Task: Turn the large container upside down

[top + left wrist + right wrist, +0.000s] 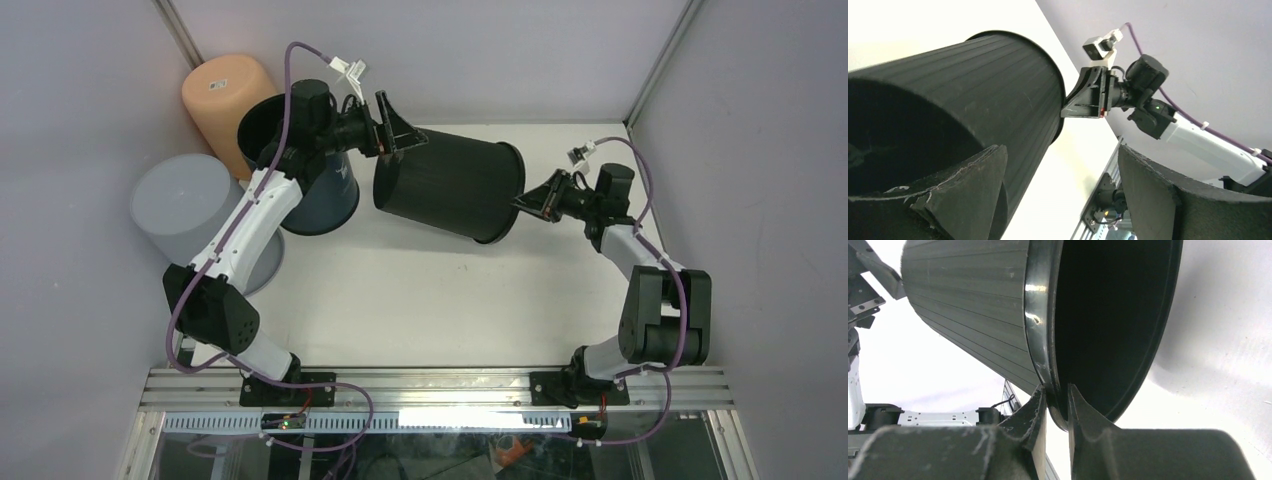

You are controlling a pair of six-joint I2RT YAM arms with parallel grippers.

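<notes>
One container (pixel 450 190), black and ribbed, hangs on its side above the middle of the surface (pixel 400 310), mouth towards the right arm and closed base towards the left. I judge it about halfway through the turn.

The right end effector (pixel 1055 390) is closed on the rim, one finger inside the mouth and one outside, biting only the lip. The left end effector (pixel 398 135) sits at the base end with its fingers spread wide. The left wrist view shows one finger against the container's wall and the other well clear. It is not clamped on anything, and at most it props the base.

The risks, as I judge them:
- The rim pinch carries most of the load. The lip is glossy and the grip is shallow, so the container could swivel or slip out as it rotates further.
- If the left finger loses contact, the base end may drop and lever against the right grip.
- Swinging the base leftward could strike the dark blue bin (pixel 325 195), which stands just beside it. An orange bin (pixel 225 95) and a grey bin (pixel 185 205) stand farther left.
- Letting go before the mouth faces down could leave the container to roll.
</notes>
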